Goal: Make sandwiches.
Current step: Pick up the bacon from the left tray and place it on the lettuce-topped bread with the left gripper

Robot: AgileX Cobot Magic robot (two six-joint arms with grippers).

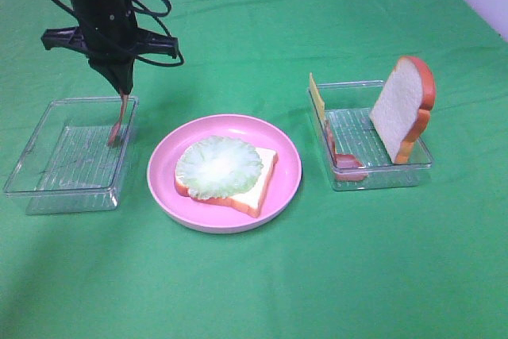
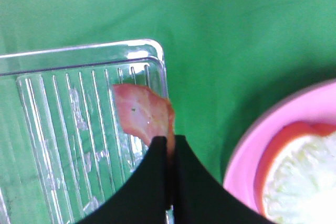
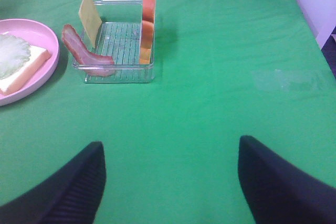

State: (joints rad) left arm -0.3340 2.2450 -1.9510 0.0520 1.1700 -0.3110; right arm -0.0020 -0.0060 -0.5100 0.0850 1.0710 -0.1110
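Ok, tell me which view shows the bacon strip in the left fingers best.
The left wrist view: the bacon strip is close and broadside, pinched between the shut fingers over a corner of the clear tray. The exterior high view shows it only as a thin sliver hanging edge-on. The right wrist view misses it.

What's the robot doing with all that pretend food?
It is building a toy sandwich. The left gripper is shut on a bacon strip that hangs down into the left tray. On the pink plate lies a bread slice with lettuce on top. The right tray holds a second bread slice standing on edge, a cheese square and another bacon piece. The right gripper hangs open over the green cloth, touching nothing.
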